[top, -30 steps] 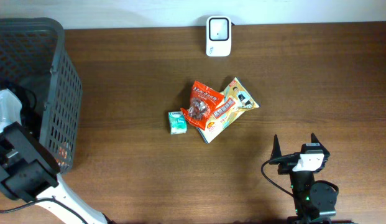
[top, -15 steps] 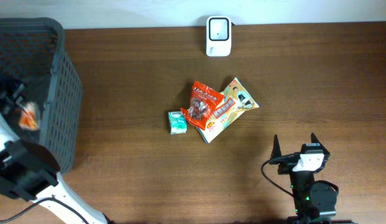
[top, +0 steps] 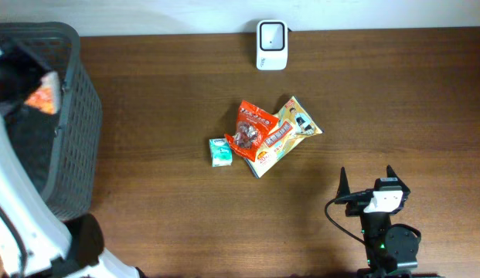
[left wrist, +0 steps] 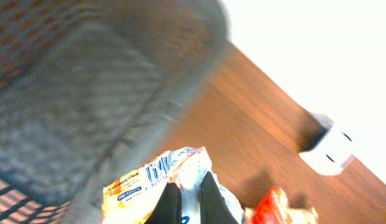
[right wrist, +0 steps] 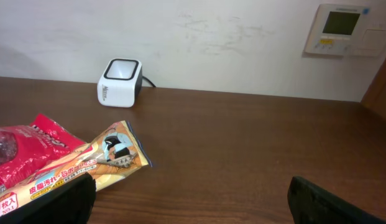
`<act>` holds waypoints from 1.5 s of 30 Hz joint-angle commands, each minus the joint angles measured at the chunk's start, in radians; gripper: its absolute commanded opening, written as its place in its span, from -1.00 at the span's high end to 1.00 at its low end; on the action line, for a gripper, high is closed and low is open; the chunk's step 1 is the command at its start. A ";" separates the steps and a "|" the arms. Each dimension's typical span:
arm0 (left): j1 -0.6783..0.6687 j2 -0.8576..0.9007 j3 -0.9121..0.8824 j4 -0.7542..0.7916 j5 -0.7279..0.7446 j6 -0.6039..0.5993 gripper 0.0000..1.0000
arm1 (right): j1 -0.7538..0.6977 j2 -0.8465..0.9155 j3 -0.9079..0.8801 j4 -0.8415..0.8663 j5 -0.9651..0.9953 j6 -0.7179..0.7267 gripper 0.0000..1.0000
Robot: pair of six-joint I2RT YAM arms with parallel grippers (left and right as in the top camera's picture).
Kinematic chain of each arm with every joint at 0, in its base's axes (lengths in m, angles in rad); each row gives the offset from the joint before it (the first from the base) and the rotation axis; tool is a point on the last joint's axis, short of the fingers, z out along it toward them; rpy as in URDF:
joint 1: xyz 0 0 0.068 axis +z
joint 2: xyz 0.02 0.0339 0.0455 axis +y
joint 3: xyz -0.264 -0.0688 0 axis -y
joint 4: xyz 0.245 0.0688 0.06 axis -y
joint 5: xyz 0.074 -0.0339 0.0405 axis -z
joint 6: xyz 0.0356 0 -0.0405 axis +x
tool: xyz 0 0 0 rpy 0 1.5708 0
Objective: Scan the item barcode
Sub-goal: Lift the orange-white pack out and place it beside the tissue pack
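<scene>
My left gripper (left wrist: 191,203) is shut on a crinkled orange-and-white packet (left wrist: 149,186), whose barcode (left wrist: 160,167) faces the wrist camera. From overhead the packet (top: 41,97) hangs above the dark mesh basket (top: 77,116) at the left edge. The white barcode scanner (top: 271,35) stands at the table's far edge, well to the right of the packet. My right gripper (top: 368,182) rests open near the front right, its fingers (right wrist: 56,202) spread wide over bare wood with nothing between them.
A red packet (top: 253,126), a yellow packet (top: 292,126) and a small green box (top: 219,152) lie together mid-table. In the right wrist view the scanner (right wrist: 120,83) sits against a white wall bearing a control panel (right wrist: 345,29).
My left arm has risen out of the basket with the orange packet, carrying it towards the far side. The right arm has not moved.
</scene>
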 commanded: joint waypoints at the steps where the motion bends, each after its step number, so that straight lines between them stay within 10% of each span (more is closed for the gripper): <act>1: -0.161 -0.017 0.003 -0.002 0.012 0.017 1.00 | 0.006 -0.006 -0.006 -0.008 -0.005 -0.006 -0.97; 12: -0.646 0.134 -0.432 0.163 -0.041 0.017 1.00 | 0.006 -0.006 -0.006 -0.008 -0.005 -0.006 -0.97; 22: -0.710 0.326 -0.607 0.350 -0.226 0.016 0.95 | 0.006 -0.006 -0.006 -0.008 -0.005 -0.006 -0.96; 28: -0.711 0.389 -0.607 0.368 -0.225 0.016 -0.56 | 0.006 -0.006 -0.006 -0.008 -0.005 -0.006 -0.97; 45: -0.645 0.304 0.143 -0.002 -0.272 0.117 -0.98 | 0.006 -0.006 -0.006 -0.008 -0.005 -0.006 -0.97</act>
